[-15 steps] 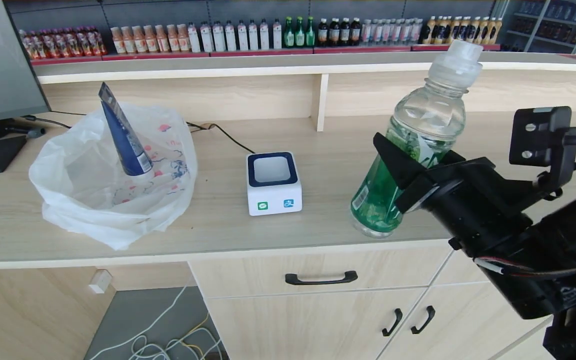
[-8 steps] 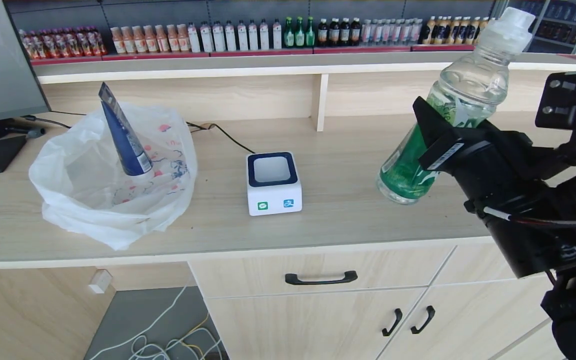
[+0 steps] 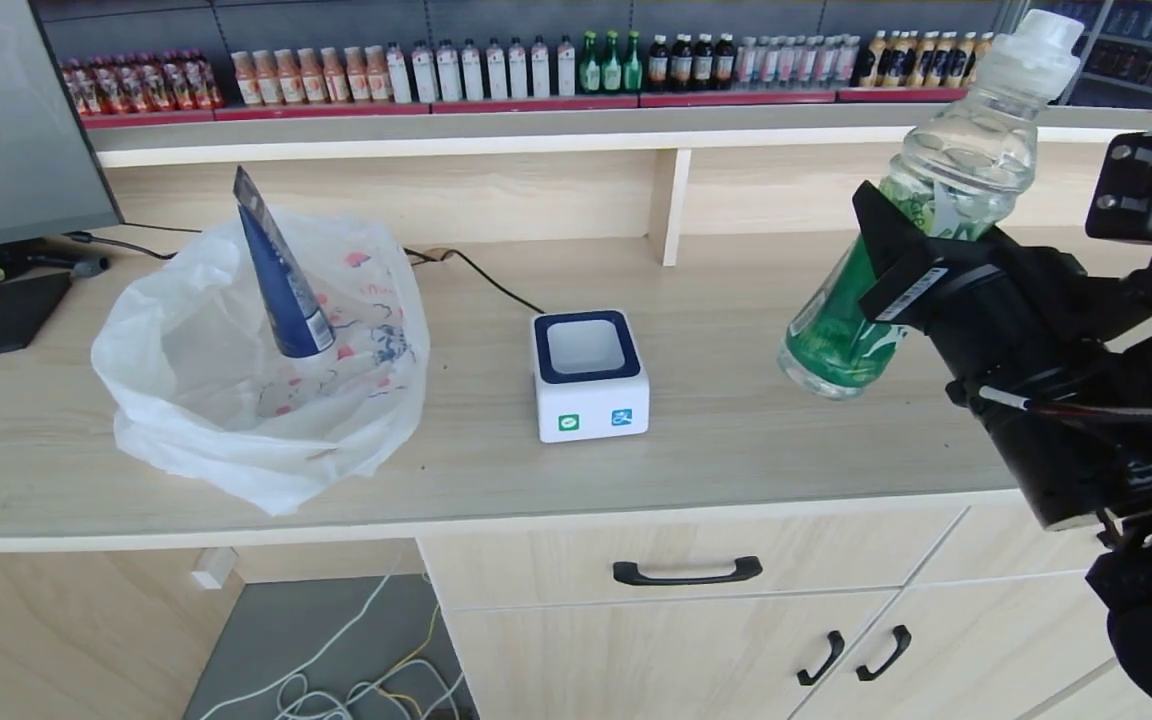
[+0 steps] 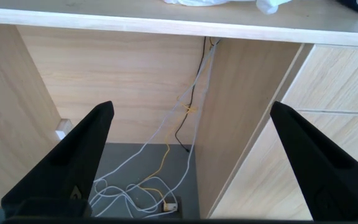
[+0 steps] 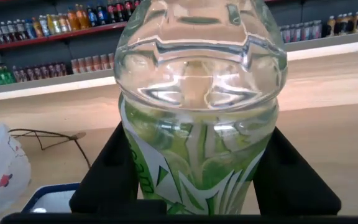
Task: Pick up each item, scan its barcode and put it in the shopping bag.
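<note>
Light wood counter point(image 3: 736, 440), drawers point(image 3: 556, 572) below; drink-stocked shelf point(image 3: 536, 104) behind; grey floor point(image 3: 326, 615).

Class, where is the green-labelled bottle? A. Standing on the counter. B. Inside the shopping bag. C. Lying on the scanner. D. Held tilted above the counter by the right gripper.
D: the right gripper grips the bottle, tilted, base clear of the counter.

Clear, glossy plastic bottle point(image 3: 961, 155); thin, crinkled white plastic shopping bag point(image 3: 186, 385) — smooth, matt, pale wood-grain counter point(image 3: 736, 440)
</note>
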Available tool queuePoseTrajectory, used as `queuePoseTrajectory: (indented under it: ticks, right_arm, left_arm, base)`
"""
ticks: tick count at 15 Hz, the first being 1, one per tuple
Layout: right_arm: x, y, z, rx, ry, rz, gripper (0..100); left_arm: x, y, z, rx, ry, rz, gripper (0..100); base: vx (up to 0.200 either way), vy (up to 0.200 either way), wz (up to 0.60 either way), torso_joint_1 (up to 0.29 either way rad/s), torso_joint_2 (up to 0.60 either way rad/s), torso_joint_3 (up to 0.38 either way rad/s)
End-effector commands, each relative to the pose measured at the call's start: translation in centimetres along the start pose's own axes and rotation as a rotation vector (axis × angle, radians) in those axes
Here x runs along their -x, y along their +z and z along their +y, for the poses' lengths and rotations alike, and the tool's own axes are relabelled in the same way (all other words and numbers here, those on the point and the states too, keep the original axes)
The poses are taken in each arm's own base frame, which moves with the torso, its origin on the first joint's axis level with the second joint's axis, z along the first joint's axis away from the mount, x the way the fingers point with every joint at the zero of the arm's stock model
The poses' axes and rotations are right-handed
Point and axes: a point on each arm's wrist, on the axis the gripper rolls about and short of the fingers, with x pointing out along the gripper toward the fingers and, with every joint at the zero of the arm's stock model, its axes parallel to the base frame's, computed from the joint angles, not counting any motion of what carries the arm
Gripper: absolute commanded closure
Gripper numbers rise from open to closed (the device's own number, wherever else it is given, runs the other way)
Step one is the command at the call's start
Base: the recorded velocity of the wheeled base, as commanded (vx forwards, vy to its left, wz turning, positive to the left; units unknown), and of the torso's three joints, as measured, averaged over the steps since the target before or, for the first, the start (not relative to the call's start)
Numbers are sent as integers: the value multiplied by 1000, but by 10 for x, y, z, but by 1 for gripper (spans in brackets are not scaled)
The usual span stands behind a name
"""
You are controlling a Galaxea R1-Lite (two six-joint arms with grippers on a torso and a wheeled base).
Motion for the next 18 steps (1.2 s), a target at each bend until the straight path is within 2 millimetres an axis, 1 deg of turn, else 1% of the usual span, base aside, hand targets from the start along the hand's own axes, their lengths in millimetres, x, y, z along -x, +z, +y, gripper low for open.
queuePoseTrajectory:
  ticks: [1, 4, 8, 11, 12, 14, 15, 16, 18]
  right_arm:
    - [0, 1, -1, -4, -4, -6, 100]
    - [1, -3, -1, 9, -2, 11, 100]
    - [2, -4, -1, 30, -1, 15, 100]
    - [-5, 5, 1, 24, -8, -27, 100]
    - [-4, 4, -3, 29, -15, -23, 100]
    - [-6, 0, -20, 88, -42, -12, 100]
    - [-10, 1, -30, 157, -13, -30, 100]
    - [-13, 4, -33, 212, 25, -50, 100]
    - [-17, 7, -33, 258, 43, -75, 100]
  left_arm:
    - [0, 0, 0, 3, 0, 0, 0]
    - [0, 0, 0, 3, 0, 0, 0]
    - [0, 0, 0, 4, 0, 0, 0]
    - [0, 0, 0, 3, 0, 0, 0]
    - [0, 0, 0, -2, 0, 0, 0]
    - [0, 0, 0, -2, 0, 0, 0]
    - [0, 0, 0, -2, 0, 0, 0]
    - [0, 0, 0, -2, 0, 0, 0]
    - [0, 0, 0, -2, -1, 0, 0]
  base:
    - [0, 200, 0, 12, 7, 2]
    - [0, 200, 0, -1, 2, 2]
    - [0, 200, 0, 4, 1, 6]
    - [0, 200, 0, 1, 2, 7]
    - [0, 0, 0, 0, 0, 0]
    - [0, 0, 0, 0, 0, 0]
    - [0, 0, 0, 0, 0, 0]
    - [0, 0, 0, 0, 0, 0]
    - [0, 0, 0, 0, 0, 0]
